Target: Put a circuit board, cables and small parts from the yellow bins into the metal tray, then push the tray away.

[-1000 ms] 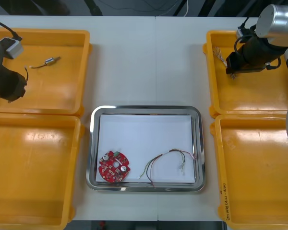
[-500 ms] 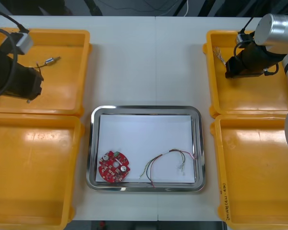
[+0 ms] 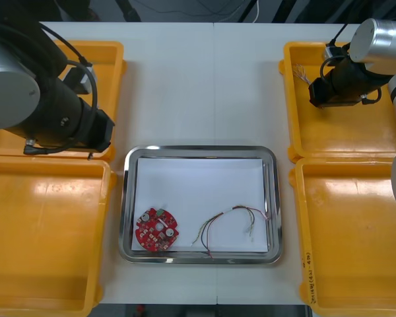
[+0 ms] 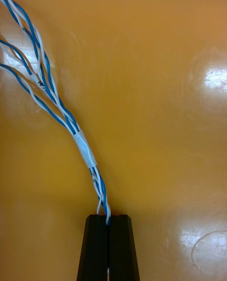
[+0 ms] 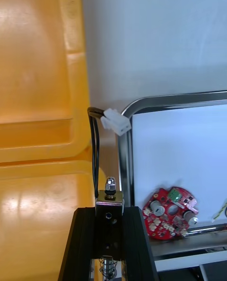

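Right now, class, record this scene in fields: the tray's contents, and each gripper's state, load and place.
metal tray: white inside; holds a round red circuit board and a red and yellow cable
left gripper: shut on a small metal part with black cable and white plug, between the left yellow bins and the tray
right gripper: shut on a twisted blue and white cable, in the far right yellow bin
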Motion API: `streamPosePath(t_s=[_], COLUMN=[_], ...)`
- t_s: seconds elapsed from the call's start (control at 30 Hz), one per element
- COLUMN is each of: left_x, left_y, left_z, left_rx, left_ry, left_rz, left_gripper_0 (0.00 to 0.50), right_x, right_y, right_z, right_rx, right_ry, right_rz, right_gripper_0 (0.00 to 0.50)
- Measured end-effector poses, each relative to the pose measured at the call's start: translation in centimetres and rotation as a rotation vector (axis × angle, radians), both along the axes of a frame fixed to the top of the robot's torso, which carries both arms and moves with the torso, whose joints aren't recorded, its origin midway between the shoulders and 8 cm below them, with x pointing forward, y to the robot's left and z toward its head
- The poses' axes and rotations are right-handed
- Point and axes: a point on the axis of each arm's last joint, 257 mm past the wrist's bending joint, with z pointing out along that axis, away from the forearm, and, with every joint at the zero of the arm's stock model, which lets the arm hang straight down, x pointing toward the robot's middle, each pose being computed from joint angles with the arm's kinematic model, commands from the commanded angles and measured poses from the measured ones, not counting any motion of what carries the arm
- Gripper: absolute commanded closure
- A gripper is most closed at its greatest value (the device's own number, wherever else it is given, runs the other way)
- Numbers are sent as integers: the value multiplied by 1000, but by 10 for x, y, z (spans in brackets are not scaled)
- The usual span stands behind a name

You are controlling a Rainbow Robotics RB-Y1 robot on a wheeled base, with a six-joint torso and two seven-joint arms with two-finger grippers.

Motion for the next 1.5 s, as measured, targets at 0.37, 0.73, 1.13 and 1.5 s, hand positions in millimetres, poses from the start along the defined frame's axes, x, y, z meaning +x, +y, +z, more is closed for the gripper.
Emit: streamPosePath(t_s=[0.37,0.73,1.13,1.5], left_x=[1,-1,9,9], left_y=[-58,-79,-83,-90], left_z=[-29,-61,-105,-133], left_rx=[48,59,76,90], left_ry=[-43,-39,-22,-26], left_rz=[-150,-192,-198,-233], left_gripper_0=[500,500,500,500], right_x=[-8,-20,-41,-59], right_y=[0,-30,-69,-67], right_z=[1,15,11,1], right_rx=[-2,-15,-65,-34], right_ry=[34,47,57,51], right_rz=[7,-16,57,93], right_gripper_0=[500,500,500,500])
